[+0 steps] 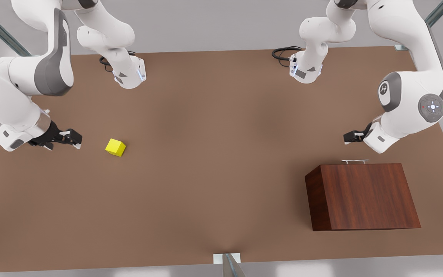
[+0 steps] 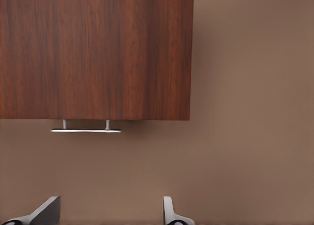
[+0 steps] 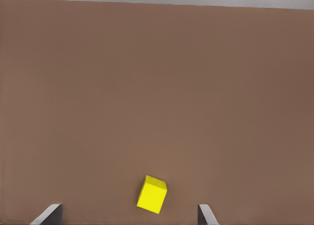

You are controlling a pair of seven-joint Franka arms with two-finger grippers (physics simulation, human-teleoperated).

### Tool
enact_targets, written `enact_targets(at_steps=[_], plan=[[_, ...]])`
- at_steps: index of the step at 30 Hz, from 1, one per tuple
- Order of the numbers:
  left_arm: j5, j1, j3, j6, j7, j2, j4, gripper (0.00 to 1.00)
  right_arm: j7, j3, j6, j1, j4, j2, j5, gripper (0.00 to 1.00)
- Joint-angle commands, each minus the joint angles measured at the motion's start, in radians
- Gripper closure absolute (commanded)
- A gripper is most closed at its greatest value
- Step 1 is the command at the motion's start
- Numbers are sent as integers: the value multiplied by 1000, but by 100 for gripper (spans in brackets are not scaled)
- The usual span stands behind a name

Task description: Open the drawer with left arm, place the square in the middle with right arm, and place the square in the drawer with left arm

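My left gripper, fingers apart, hovers at right near the closed drawer's handle; I should straddle the bar squarely. My right gripper, open, waits beside the square at left.

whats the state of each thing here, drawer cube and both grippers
drawer: shut, flush in the cabinet, handle free
square: loose on the table, toward the front view's left, not gripped
left gripper: open, empty, near the handle at the front view's right, not touching it
right gripper: open, empty, beside the square, not touching it
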Motion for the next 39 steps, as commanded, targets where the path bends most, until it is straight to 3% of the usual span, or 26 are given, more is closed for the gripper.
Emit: enact_targets(at_steps=[1,2,4,6,8,9,11,15,18,21,34,39], plan=[[2,0,0,-3,0,0,-2,0,2,0,2,-14,0,3,-1,0],[2,0,0,-13,-3,-2,-8,0,10,2,5,-11,6,11,1,0],[0,0,51,23,-153,-18,-170,0,8,5,-13,-11,124,98,1,0],[0,0,75,284,-559,-49,-380,0,6,3,-13,-16,124,98,13,0],[-6,26,83,460,-1041,-52,-480,0,9,0,-15,-19,121,98,11,0],[-8,26,83,516,-1103,-55,-528,0,13,-1,-13,-22,121,115,11,0],[-9,26,83,704,-1206,-120,-667,0,75,-3,-9,-34,74,126,40,0],[-9,26,98,935,-1243,-149,-765,0,368,9,56,13,-133,108,83,0],[-8,28,143,985,-1241,-146,-767,0,540,8,59,66,-299,54,79,0],[-8,28,163,1040,-1241,-138,-773,0,549,8,208,58,-508,-38,79,0],[-3,46,161,1139,-1241,-110,-804,0,483,-3,594,-54,-793,-6,77,0],[-3,46,161,1196,-1241,-88,-805,0,484,-3,617,-71,-787,86,87,0]])
